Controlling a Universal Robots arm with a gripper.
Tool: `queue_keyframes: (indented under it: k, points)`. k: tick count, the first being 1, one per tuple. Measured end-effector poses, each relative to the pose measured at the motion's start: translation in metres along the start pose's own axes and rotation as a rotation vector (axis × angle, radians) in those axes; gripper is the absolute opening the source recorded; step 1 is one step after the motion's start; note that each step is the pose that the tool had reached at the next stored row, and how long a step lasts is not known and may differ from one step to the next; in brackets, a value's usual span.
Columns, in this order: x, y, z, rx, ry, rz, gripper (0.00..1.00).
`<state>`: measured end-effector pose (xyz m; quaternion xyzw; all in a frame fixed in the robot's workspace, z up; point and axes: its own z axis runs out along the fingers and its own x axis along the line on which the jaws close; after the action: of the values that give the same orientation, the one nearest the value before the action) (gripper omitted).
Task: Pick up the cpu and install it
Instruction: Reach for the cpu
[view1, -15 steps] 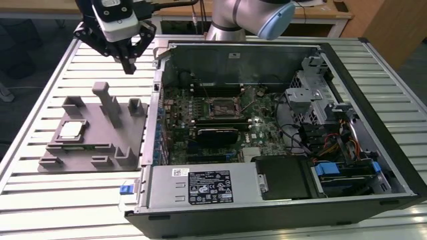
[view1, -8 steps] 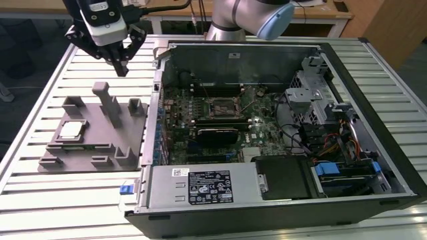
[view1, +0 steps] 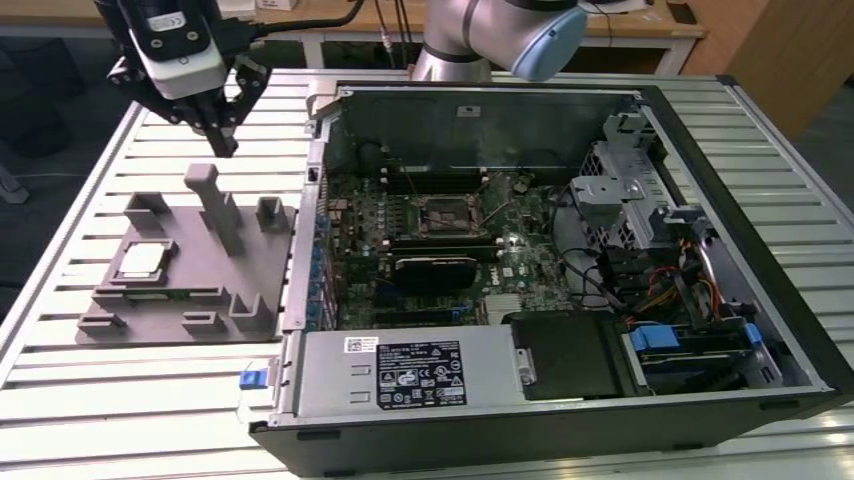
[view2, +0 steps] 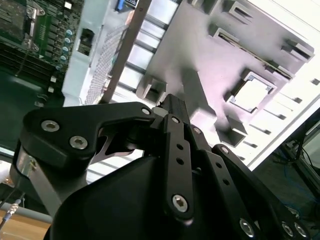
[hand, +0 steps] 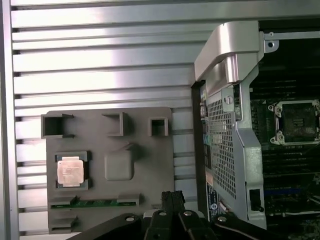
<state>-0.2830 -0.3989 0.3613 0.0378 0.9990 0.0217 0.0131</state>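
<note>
The cpu (view1: 142, 262) is a small silvery square chip lying flat in a recess at the exterior view's left side of the grey tray (view1: 200, 305). Both wrist views show the cpu (hand: 70, 170) (view2: 252, 93) in its recess. My gripper (view1: 223, 147) hangs above the tray's far edge, well clear of the chip, its black fingers (hand: 172, 199) pressed together with nothing between them. The silver-framed motherboard socket (view1: 445, 213) sits inside the open computer case, also seen as the socket (hand: 295, 120) in the first wrist view.
The tray carries a tall grey post (view1: 214, 205) and several low blocks near the cpu. The case's metal side wall (view1: 310, 215) stands between tray and motherboard. A black heatsink block (view1: 430, 272) lies below the socket. Slatted white tabletop (view1: 80, 400) surrounds everything.
</note>
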Motion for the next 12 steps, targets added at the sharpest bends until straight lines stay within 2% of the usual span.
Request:
queue_keyframes:
  k: [12]
  points:
    - [0.0358,-0.0025,0.0081,0.0,0.0,0.0,0.11]
